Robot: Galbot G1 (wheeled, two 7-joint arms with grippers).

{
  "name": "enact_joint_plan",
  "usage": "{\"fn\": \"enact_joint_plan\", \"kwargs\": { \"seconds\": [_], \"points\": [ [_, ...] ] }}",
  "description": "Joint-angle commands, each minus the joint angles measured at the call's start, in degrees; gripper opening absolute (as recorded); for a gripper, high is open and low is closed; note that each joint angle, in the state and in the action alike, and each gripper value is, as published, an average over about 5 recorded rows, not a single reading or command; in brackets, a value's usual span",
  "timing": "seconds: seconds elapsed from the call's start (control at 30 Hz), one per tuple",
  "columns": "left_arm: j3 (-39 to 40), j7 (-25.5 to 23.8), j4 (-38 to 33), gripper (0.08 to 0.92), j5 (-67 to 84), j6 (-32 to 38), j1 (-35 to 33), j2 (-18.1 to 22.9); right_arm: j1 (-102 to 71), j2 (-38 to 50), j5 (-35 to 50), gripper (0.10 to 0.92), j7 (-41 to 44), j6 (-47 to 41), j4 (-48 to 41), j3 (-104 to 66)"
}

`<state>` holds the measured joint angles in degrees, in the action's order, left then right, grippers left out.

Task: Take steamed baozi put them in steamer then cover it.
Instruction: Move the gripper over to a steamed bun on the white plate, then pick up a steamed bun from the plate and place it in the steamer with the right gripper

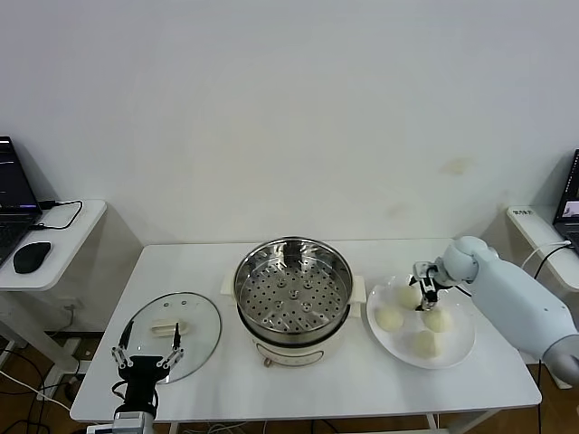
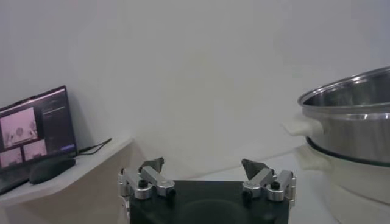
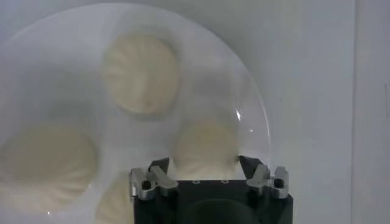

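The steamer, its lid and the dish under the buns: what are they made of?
The steamer looks like polished stainless steel: mirror-bright wall, perforated tray, on a matte white base, probably plastic. The lid seems to be clear glass, since the table shows through it. The dish looks like translucent glass or plastic, with a glinting rim. The buns look like smooth, matte dough.

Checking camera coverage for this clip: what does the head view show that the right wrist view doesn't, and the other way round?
Only the head view shows the steamer with its bare perforated tray, the glass lid lying on the table, the left gripper open by the lid, and the side desk with laptop and mouse.

Only the right wrist view shows, close up, the right gripper with its open jaws on either side of one steamed baozi.

Both show the white plate and its four buns.
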<state>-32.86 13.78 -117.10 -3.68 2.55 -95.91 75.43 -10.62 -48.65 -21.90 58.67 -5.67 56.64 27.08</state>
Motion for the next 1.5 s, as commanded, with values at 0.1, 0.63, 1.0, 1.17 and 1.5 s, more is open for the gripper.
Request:
{"fn": "enact_joint_plan", "kwargs": {
  "seconds": [0.1,0.63,1.0,1.17,1.5],
  "points": [
    [-0.03,-0.06,-0.37,0.823,0.04,0.02,-0.06,-0.20,0.39,-0.02,0.56,0.622,0.12,0.12,0.06,0.45],
    [0.50,-0.60,-1.07,0.823,1.55,0.18,0.02,-1.31,20.57,13.48,20.81,0.626,3.85,-3.23,16.76,14.41],
    [0.38,-0.69,-1.67,0.823,2.13,0.61,0.03,-2.04,37.12,8.25,31.63,0.633,-1.72,-1.06,23.78,26.67],
    [0.14,-0.73,-1.78,0.823,2.27,0.72,0.09,-1.85,37.93,1.15,31.59,0.636,-6.05,2.06,25.74,30.93],
    [-0.81,-0.67,-1.88,0.823,2.05,1.06,-0.08,-0.85,35.83,-11.40,23.88,0.636,-7.97,11.56,20.37,36.85]
  ]
}}
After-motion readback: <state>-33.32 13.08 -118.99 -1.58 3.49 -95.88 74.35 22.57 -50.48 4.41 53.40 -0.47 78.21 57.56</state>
